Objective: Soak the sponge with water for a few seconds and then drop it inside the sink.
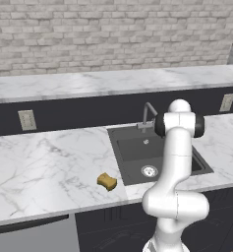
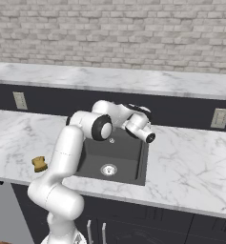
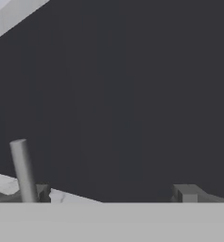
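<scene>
Nothing looks done yet from my seat: the sponge (image 1: 107, 181) lies dry on the counter just left of the sink (image 1: 184, 166), no water running, my gripper (image 3: 111, 196) spread wide, empty.

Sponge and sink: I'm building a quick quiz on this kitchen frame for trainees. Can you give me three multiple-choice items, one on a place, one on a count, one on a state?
1. Where does the sponge lie?
A. in the basin
B. on the marble counter left of the sink
C. between the gripper's fingers

2. How many wall outlets show in the left base view?
A. none
B. two
C. four

3. Is water running from the faucet?
A. yes, a strong stream
B. no stream is seen
C. the basin is overflowing

Answers: 1 B, the yellow block sits on the counter beside the sink's left rim. 2 B, one outlet at the left and another at the right of the dark backsplash. 3 B, the basin around the drain looks dry and nothing falls from the spout.
</scene>
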### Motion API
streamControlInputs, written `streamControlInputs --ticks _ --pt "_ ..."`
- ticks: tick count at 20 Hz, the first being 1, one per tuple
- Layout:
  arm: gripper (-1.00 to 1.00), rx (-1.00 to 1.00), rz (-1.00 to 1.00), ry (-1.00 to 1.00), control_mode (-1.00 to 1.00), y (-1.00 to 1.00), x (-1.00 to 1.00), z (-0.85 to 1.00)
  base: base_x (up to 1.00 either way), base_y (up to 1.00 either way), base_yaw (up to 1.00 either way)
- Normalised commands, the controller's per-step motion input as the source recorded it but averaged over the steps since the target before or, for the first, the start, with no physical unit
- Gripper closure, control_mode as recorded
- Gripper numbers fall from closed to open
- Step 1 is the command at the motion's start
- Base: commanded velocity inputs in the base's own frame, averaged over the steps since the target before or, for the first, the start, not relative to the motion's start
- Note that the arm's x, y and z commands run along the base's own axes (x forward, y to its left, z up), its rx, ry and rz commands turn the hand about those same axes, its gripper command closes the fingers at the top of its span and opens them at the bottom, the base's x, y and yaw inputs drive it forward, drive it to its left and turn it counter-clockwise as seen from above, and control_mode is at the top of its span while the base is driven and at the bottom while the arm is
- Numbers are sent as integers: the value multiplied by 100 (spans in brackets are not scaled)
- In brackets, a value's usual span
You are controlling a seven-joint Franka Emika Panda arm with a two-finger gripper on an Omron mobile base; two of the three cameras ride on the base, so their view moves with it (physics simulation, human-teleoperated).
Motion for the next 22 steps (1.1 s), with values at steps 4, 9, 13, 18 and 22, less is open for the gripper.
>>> streamControlInputs --ticks 4,9,13,18,22 --pt "-100 0 -5 0 -100 -24 11 -10 0 0 0" --pt "-100 0 -2 0 -100 -31 17 -10 0 0 0" --pt "-100 0 -1 0 -100 -33 18 -10 0 0 0" --pt "-100 0 -2 0 -100 -37 15 -13 0 0 0" --pt "-100 0 -4 0 -100 -36 20 -23 0 0 0"
